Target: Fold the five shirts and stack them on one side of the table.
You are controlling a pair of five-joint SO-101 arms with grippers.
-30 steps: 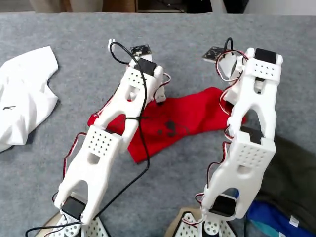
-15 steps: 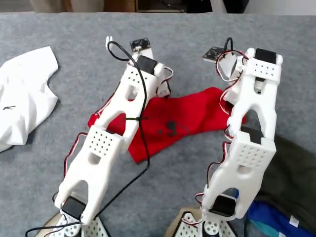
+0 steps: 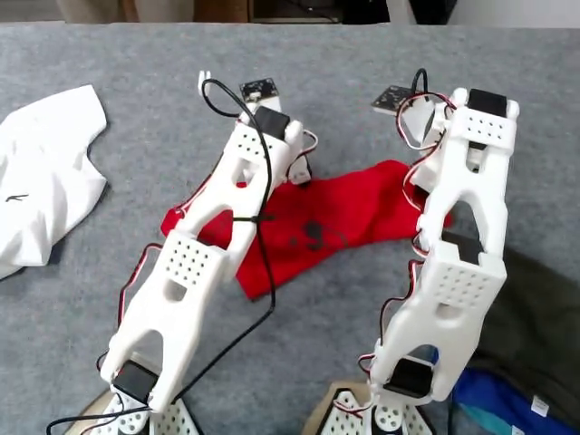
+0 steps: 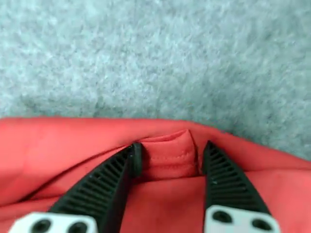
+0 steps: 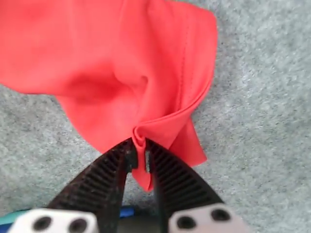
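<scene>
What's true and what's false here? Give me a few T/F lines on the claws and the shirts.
1. The right claw is shut on a pinch of the red shirt. True.
2. The red shirt is folded into a neat rectangle. False: it lies rumpled and unfolded between the two arms.
3. A white shirt lies off to one side, apart from the red one. True.
4. The left claw is well clear of the red shirt. False: it is down at the shirt's edge, on the fabric.
</scene>
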